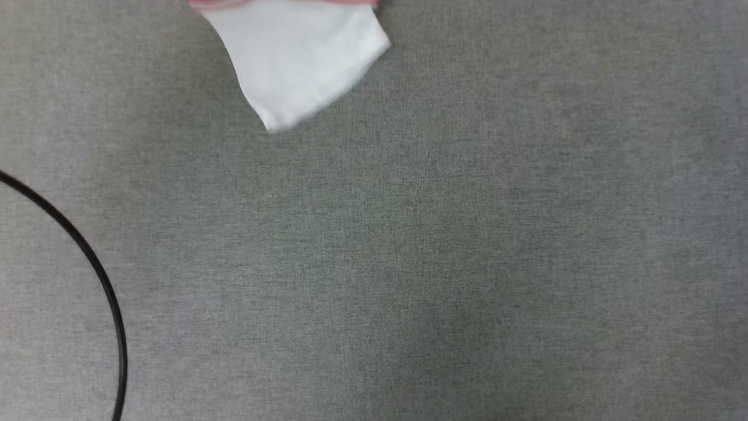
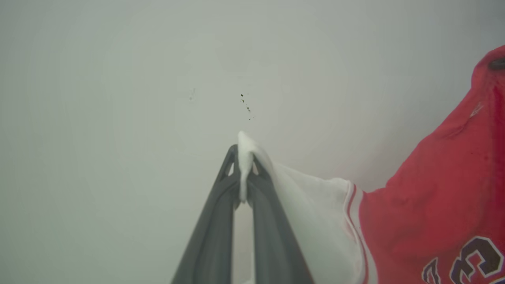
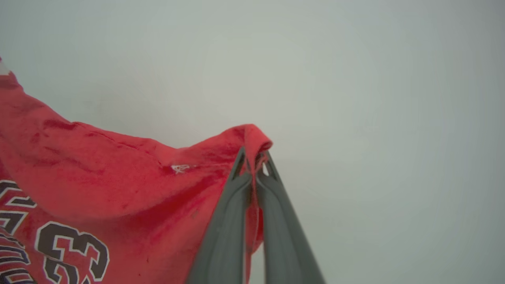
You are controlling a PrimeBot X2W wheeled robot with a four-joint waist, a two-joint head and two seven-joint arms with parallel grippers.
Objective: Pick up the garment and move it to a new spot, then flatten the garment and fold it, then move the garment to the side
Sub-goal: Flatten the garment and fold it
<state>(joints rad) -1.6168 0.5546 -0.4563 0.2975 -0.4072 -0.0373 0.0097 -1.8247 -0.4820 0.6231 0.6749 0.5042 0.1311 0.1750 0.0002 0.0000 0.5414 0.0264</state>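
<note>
Between the two grippers hangs the shirt (image 3: 98, 177), red with dark numerals. The left gripper (image 2: 245, 167) pinches the tip of its white sleeve (image 1: 298, 58); the right gripper (image 3: 253, 159) pinches a red fold. From the head, the sleeve shows over grey cloth (image 1: 409, 263), a black cable (image 1: 121, 345) at the left.

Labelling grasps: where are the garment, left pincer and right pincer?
garment (image 3: 98, 173), right wrist view, red body fabric.
left pincer (image 2: 245, 159), left wrist view, tips clamping white sleeve.
right pincer (image 3: 253, 157), right wrist view, tips clamping red fabric.
</note>
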